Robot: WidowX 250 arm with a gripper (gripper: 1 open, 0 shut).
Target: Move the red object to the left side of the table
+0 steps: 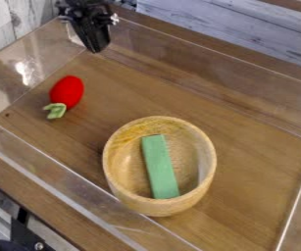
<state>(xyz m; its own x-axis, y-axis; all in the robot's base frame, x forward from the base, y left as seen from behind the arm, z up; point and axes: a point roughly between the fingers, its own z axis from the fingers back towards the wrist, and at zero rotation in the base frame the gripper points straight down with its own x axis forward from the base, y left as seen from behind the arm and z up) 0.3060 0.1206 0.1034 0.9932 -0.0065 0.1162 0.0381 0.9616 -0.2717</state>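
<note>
The red object [67, 91], a small strawberry-like toy with a light green leafy end, lies on the brown wood-grain table [205, 93] near its left wall. My black gripper [96, 42] hangs above the table's far left corner, well up and away from the toy. Its fingers are drawn together into one narrow tip, shut, with nothing between them.
A round light wooden bowl [160, 165] stands front centre with a green rectangular block [158, 167] lying inside it. Clear acrylic walls [41, 167] edge the tabletop on all sides.
</note>
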